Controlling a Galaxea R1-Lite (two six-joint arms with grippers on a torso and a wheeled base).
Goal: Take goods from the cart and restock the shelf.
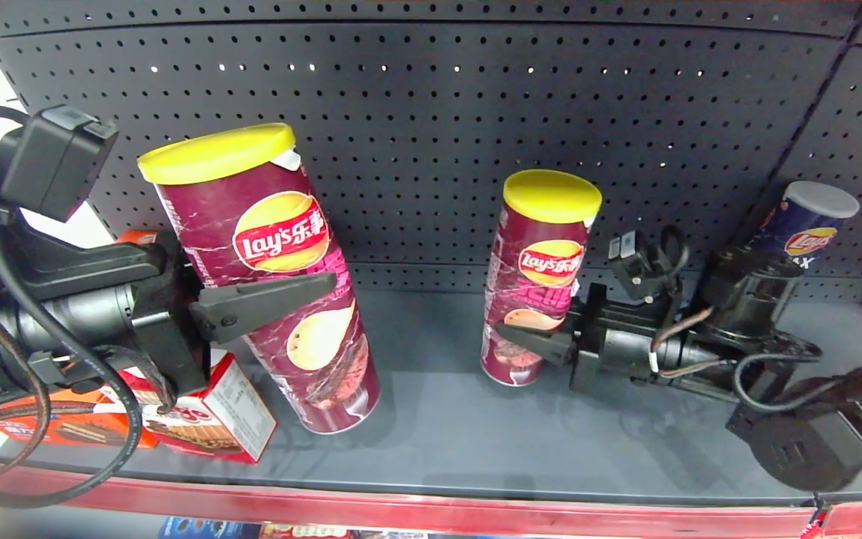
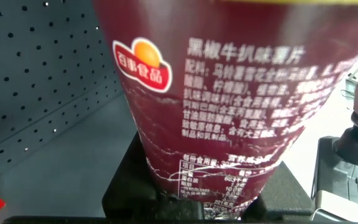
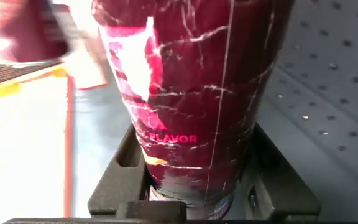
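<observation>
Grey shelf (image 1: 438,442) before a black pegboard (image 1: 476,112), mid-restock. Clamped at mid-height in the left gripper (image 1: 281,288): a purple chip can (image 1: 266,247), yellow-lidded and tilted, lid toward the pegboard, base well out from it, probably angled to clear the snack boxes (image 1: 214,419) just beside. Base contact with the shelf not clear. Clamped lower down in the right gripper (image 1: 532,337): a second can (image 1: 543,262), nearer the pegboard and close to upright, seemingly placed to stand label-out. Farther along the pegboard, a blue can (image 1: 805,224) already standing.
</observation>
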